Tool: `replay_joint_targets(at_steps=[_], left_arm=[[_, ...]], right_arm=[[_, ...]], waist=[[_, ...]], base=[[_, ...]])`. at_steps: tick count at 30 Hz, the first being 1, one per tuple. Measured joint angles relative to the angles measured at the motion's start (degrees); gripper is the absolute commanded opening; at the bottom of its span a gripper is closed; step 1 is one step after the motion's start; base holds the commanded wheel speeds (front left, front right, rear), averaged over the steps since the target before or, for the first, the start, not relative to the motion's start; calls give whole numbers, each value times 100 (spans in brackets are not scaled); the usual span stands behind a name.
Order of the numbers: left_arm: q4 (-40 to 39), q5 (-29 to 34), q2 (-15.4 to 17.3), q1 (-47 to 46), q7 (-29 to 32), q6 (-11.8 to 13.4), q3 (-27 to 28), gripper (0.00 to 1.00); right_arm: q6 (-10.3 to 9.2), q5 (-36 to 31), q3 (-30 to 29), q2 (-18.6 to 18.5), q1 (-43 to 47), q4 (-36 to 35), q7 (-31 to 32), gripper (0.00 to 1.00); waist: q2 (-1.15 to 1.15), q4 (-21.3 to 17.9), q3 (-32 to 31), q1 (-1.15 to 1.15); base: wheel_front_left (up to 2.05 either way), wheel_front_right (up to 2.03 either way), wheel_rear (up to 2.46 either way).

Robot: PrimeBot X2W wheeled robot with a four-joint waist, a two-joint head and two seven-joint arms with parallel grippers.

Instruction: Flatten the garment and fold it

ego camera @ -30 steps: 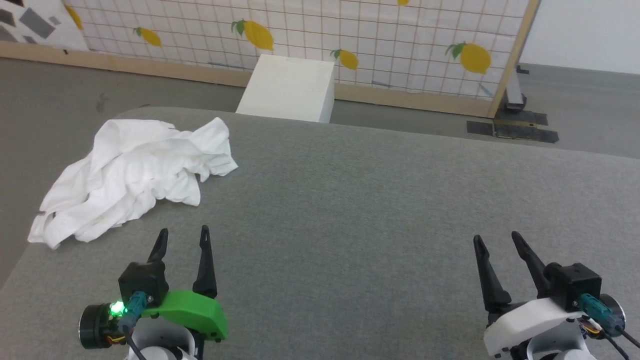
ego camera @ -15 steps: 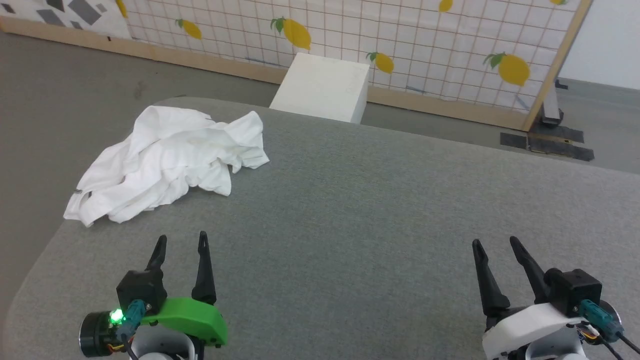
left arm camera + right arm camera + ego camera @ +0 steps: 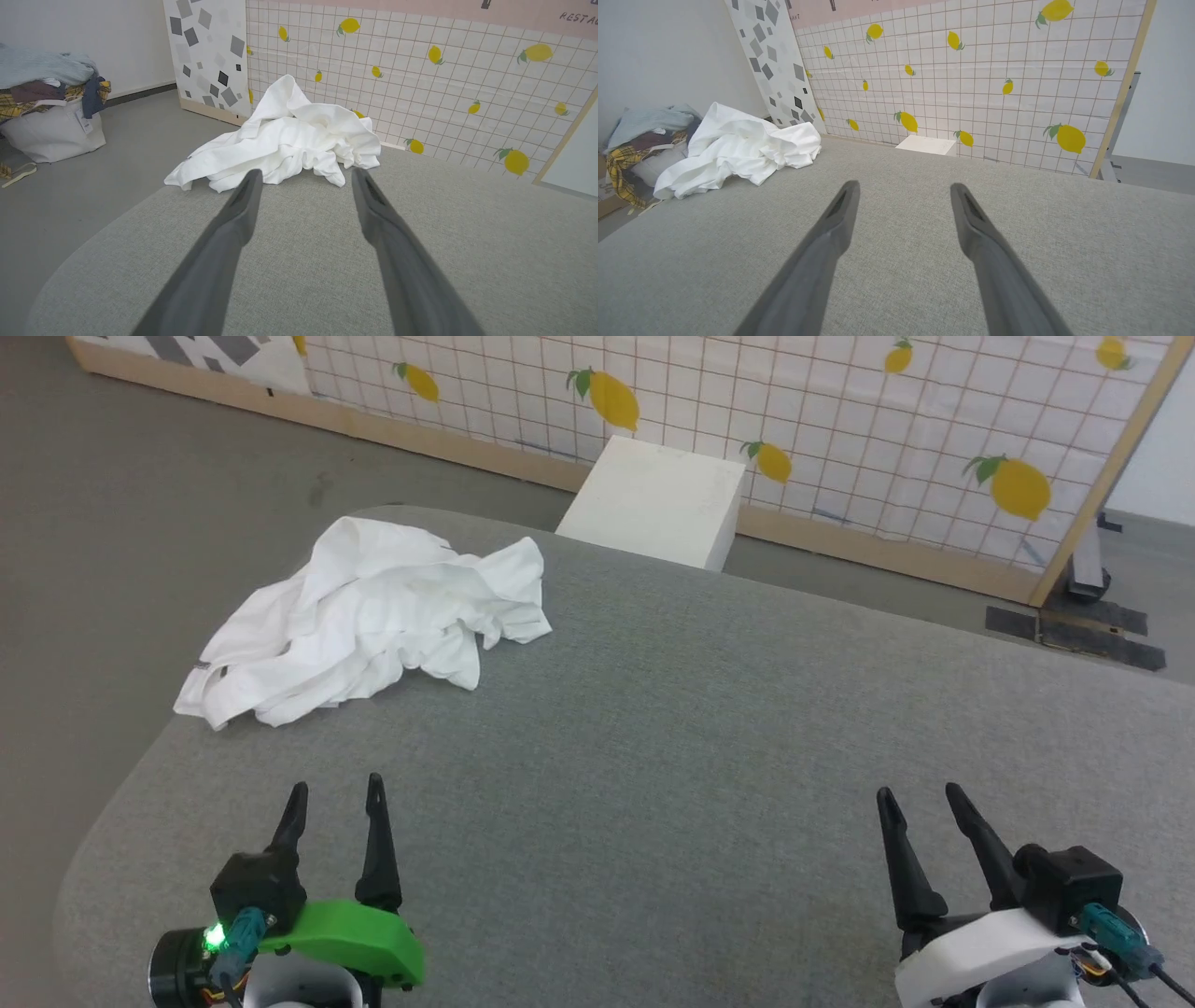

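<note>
The garment (image 3: 373, 616) is seen crumpled at the table's (image 3: 709, 737) far left corner. Both the left gripper (image 3: 334, 798) and right gripper (image 3: 920, 800) are held spread apart and empty.

a broad grey fabric-covered table (image 3: 709, 728) with rounded corners carries a crumpled white thin-fabric shirt (image 3: 373, 616), heaped near its far left corner, one edge reaching the table's left rim.
</note>
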Motion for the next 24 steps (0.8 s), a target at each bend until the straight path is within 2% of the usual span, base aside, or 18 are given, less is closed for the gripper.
replay_joint_targets(at_steps=[24], left_arm=[[97, -100, -1, 27, -281, 118, -43, 100]], right_arm=[[0, 310, 66, 1, 14, 209, -276, 100]], waist=[[0, 572, 8, 0]], base=[[0, 0, 0]])
